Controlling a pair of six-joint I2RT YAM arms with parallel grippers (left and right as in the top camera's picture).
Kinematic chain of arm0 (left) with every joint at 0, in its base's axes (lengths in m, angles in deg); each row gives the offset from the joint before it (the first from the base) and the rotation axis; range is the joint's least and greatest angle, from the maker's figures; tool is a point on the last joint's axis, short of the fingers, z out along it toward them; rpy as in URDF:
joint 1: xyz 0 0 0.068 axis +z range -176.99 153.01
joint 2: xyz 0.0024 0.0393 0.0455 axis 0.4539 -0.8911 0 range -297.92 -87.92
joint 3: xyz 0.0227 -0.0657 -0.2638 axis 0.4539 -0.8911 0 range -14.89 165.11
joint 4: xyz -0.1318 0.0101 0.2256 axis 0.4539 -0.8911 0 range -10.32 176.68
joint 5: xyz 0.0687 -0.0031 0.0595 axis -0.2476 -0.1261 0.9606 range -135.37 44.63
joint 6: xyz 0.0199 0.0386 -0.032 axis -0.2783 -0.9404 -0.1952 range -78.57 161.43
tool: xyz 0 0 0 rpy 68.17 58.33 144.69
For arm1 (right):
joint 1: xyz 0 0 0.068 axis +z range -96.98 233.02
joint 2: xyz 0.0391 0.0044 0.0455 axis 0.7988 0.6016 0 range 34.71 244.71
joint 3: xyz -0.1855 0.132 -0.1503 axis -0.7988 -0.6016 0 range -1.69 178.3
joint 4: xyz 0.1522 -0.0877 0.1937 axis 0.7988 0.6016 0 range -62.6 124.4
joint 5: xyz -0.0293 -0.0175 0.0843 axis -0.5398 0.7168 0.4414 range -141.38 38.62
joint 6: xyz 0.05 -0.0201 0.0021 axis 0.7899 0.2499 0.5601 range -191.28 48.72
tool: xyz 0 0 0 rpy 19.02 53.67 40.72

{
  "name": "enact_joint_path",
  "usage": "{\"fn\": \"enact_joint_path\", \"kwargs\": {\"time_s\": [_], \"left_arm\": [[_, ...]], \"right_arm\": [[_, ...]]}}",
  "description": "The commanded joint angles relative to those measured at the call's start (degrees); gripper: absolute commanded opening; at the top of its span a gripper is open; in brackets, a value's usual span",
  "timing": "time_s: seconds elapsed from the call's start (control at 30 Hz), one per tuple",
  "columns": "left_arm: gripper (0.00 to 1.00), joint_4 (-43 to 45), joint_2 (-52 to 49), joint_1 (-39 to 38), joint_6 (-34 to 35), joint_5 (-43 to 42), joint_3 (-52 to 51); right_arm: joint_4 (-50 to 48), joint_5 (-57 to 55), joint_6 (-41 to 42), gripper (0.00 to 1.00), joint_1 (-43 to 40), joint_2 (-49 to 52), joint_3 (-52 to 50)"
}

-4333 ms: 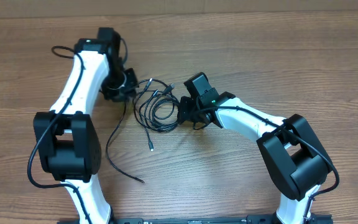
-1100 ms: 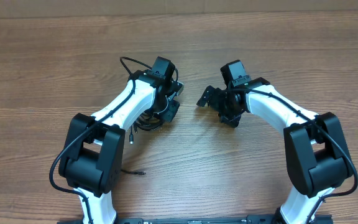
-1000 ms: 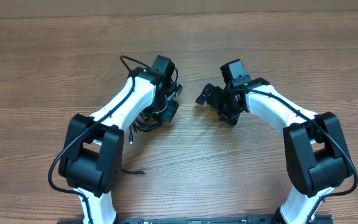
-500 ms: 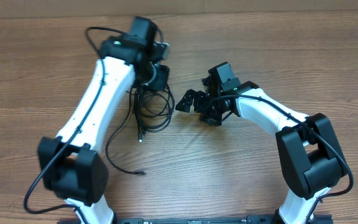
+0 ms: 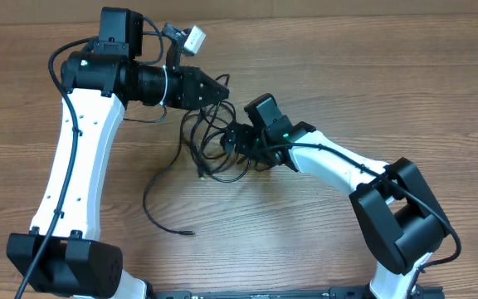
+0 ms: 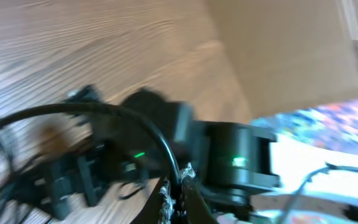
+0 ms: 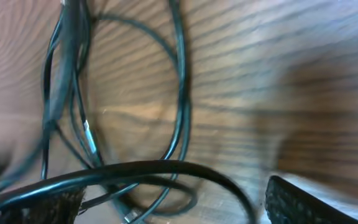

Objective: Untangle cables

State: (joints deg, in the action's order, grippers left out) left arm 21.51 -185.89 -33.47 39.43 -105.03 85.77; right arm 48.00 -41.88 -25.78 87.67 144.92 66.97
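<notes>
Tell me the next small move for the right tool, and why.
Probably close the right tool on the thin black cable strand crossing between its open jaws; the left tool, raised, pinches the tangled bundle of thin black cables, so an anchor would let them pull apart.

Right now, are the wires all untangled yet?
Not yet. Done: one cable end trails free across the table. In hand: the left gripper is shut on a strand, holding it raised, and the right gripper sits open at the cables. Left: their loops overlap in one clump and need separating.
</notes>
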Motion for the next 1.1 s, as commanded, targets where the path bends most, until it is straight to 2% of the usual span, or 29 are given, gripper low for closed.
{"fn": "enact_joint_path", "kwargs": {"time_s": [0.0, 0.03, 0.07, 0.3, 0.47, 0.53, 0.6, 0.63, 0.7, 0.9, 1.07], "left_arm": [[0.04, -0.20, 1.03, 0.22, -3.85, -7.91, 1.62], [0.04, -0.20, 1.03, 0.24, -3.82, -7.93, 1.62], [0.04, -0.37, 1.05, 1.07, -3.80, -7.96, 1.62], [0.04, -4.26, 1.05, 8.72, -3.78, -5.70, 1.62], [0.04, -11.15, 1.01, 12.94, -0.15, 17.16, 1.60], [0.04, -12.63, 1.01, 12.83, 5.40, 32.22, 1.60], [0.04, -13.57, 0.98, 12.68, 13.75, 47.08, 1.42], [0.04, -13.97, 0.94, 12.48, 17.18, 52.87, 1.18], [0.04, -14.05, 0.92, 12.02, 20.22, 58.31, 0.24], [0.04, -7.76, 0.85, 11.30, 20.50, 58.40, -7.87], [0.04, -1.09, 0.85, 11.10, 20.44, 52.13, -13.68]], "right_arm": [[1.07, -10.95, 1.27, 0.89, 0.48, 0.28, -0.46], [1.75, -11.39, 1.53, 0.88, 0.48, 0.28, -0.46], [4.20, -13.51, 5.79, 0.86, 0.42, 0.28, -0.46], [4.81, -14.58, 6.16, 0.84, 0.44, 0.28, -0.46], [4.74, -14.58, 6.16, 0.84, 0.44, 0.28, -0.46], [4.72, -14.56, 6.19, 0.84, 0.44, 0.28, -0.46], [4.76, -14.56, 6.19, 0.84, 0.44, 0.28, -0.46], [4.76, -14.56, 6.16, 0.84, 0.44, 0.28, -0.46], [4.76, -14.56, 6.16, 0.84, 0.44, 0.28, -0.46], [4.81, -14.56, 6.16, 0.84, 0.44, 0.28, -0.46], [4.79, -14.56, 6.16, 0.85, 0.44, 0.28, -0.46]]}}
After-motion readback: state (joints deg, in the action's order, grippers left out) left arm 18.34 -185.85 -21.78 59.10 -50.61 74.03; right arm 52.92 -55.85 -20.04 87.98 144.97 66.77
